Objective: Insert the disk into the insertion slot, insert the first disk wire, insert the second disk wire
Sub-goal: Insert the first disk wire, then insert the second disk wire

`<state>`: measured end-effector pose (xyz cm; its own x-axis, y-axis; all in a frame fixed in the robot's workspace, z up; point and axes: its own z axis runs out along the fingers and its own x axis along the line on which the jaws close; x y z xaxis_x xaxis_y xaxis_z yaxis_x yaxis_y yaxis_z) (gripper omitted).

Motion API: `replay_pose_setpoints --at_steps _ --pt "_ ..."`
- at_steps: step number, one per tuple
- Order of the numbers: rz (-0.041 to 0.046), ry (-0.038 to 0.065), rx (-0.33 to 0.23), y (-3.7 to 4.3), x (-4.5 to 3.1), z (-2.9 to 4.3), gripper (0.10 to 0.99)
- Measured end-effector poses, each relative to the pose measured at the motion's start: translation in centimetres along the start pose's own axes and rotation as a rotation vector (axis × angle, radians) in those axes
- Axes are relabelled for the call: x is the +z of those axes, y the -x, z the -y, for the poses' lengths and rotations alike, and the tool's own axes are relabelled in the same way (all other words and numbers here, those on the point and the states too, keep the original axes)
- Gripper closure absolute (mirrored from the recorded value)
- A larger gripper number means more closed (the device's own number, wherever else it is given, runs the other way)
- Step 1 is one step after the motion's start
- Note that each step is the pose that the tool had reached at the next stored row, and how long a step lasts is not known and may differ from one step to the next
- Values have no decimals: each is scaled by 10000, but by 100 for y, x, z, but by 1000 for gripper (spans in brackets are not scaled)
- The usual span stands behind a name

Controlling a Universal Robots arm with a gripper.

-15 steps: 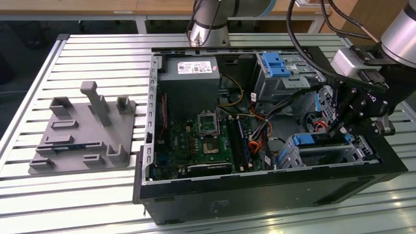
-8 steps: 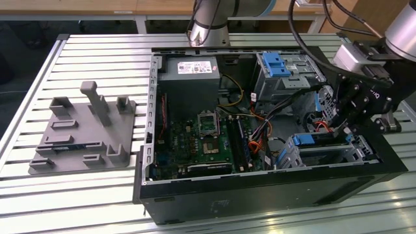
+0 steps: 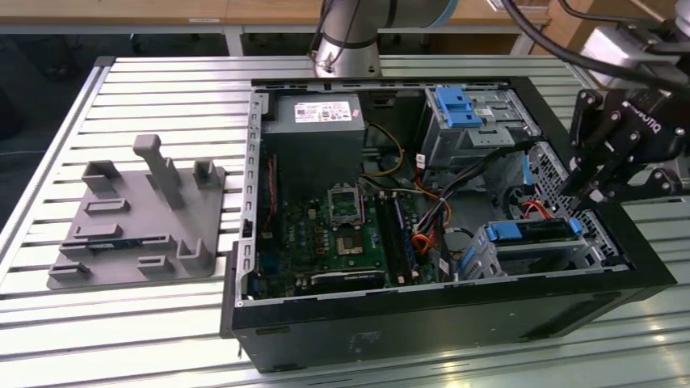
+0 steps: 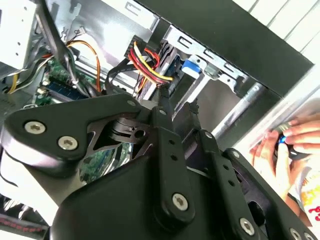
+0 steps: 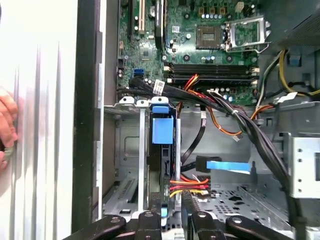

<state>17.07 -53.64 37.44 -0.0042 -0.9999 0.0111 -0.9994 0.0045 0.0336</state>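
Slatted aluminium table underneath, wooden furniture behind. On the table, an open black computer case with a green motherboard inside. Toward the exterior view's left, well apart from the case, a grey plastic fixture.

Seated already in the insertion slot, at the case corner on the exterior view's right: the disk, blue carrier tab facing outward. Just above its far end, the gripper, partly open and empty near the power wire, a red, yellow and black bundle right beside the disk's edge.

Hard to tell whether the connector touches the disk. Outside the case wall in the second wrist view, a person's hand, cut off at the edge.
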Motion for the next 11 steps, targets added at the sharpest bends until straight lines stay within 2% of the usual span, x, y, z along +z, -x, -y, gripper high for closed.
replay_pose_setpoints --at_steps 2,3,11 --pt "1 0 0 0 -87 -2 784" --pt "-1 0 0 0 -101 -3 784" --pt "1 0 0 0 -108 -3 784"
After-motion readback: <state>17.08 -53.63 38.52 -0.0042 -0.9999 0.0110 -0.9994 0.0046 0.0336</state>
